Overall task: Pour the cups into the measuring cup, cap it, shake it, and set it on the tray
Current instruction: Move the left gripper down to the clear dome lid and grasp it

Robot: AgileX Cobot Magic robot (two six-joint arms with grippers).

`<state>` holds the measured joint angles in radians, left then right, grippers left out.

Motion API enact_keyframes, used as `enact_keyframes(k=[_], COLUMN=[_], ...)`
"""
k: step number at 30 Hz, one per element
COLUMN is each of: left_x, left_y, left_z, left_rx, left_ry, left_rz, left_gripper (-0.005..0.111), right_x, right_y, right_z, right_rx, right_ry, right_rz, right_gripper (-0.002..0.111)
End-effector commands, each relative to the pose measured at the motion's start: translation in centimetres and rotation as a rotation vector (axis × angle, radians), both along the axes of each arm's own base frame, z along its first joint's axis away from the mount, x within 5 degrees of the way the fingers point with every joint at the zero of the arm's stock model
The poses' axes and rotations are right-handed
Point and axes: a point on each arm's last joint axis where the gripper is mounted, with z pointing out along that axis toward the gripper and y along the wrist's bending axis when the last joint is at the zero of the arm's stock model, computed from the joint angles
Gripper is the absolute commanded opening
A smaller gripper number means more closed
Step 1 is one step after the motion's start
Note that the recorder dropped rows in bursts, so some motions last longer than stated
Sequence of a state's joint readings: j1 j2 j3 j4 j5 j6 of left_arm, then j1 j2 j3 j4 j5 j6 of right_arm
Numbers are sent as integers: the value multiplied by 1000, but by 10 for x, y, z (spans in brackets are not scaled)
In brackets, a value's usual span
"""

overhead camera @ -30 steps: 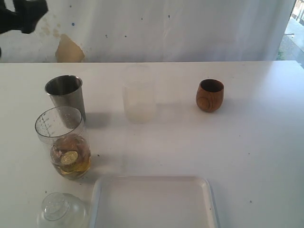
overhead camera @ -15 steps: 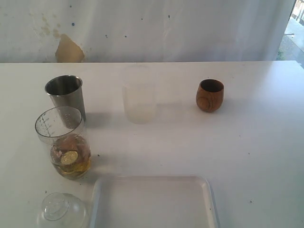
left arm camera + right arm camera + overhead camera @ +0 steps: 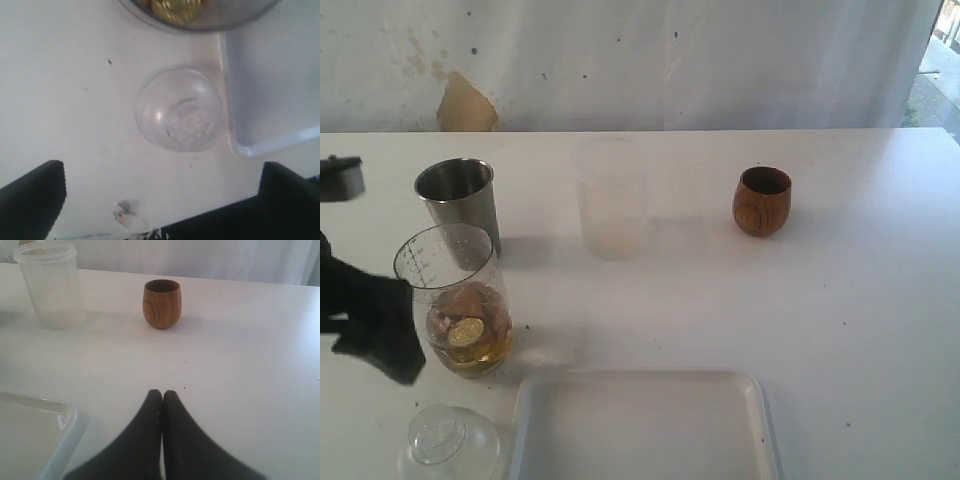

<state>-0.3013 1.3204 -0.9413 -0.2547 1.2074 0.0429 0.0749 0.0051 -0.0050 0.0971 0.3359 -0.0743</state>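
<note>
While my left jaws hang spread above the clear domed lid (image 3: 179, 107), which lies on the table (image 3: 860, 300) just beside a corner of the white tray (image 3: 640, 430), I judge capping to be the step in hand. Next I must drop squarely and pinch that slippery dome. The measuring cup (image 3: 455, 290) stands upright near the tray, before the steel tumbler (image 3: 457, 195), holding amber liquid and coin-like pieces. My right jaws are pressed together, well short of the wooden cup (image 3: 161, 302).
</note>
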Motion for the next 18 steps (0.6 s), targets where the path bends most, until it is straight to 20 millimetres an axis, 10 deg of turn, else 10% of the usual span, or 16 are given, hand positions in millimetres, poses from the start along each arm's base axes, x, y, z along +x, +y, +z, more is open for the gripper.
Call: enact_keyframes(k=[1, 6, 18], left_x=[-22, -38, -36], left_y=[-28, -58, -60], left_z=[-16, -33, -38], left_rx=[22, 30, 65], left_ry=[38, -81, -152], left_rz=[-70, -166, -80], left_gripper=[105, 105, 98], right_x=[0, 0, 0], right_y=[0, 0, 0], right_z=[-1, -1, -1], right_rx=[-1, -1, -1], right_ry=[-1, -1, -1], right_rz=[-6, -6, -6], right_gripper=[0, 0, 0])
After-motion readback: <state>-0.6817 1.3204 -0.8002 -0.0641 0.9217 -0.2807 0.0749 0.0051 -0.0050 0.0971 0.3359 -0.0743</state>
